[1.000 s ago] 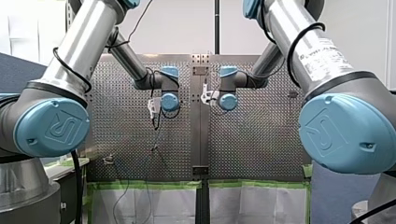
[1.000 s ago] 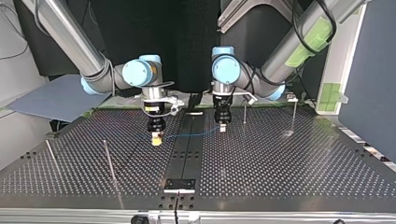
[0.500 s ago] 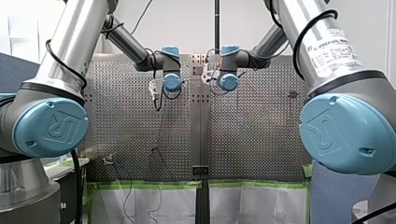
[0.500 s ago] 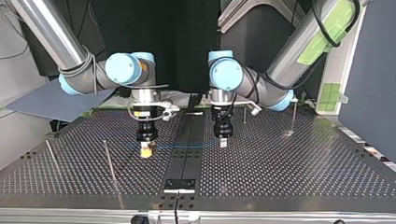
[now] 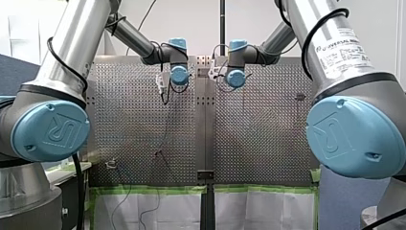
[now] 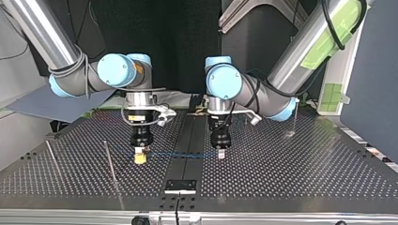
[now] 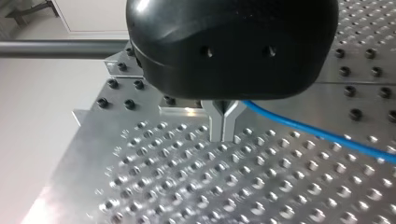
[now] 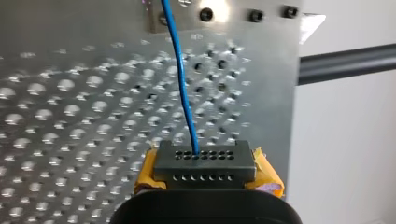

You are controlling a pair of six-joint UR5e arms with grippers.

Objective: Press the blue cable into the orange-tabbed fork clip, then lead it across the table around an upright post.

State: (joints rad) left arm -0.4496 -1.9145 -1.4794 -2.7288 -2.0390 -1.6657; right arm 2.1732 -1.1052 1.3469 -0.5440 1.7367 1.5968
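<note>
Taut blue cable point(image 6: 180, 154) — nearer top camera

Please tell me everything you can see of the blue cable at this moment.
The blue cable is thin, smooth and bright blue, seemingly a plastic-sheathed wire. In the top view it runs as a nearly straight, taut line low over the perforated table, crossing the dark centre strip, between my right gripper and my left gripper. Only the left one is shut on it: it leaves the left gripper's metal fingers sideways and enters between the right gripper's yellow pads. This span touches no post.
</note>
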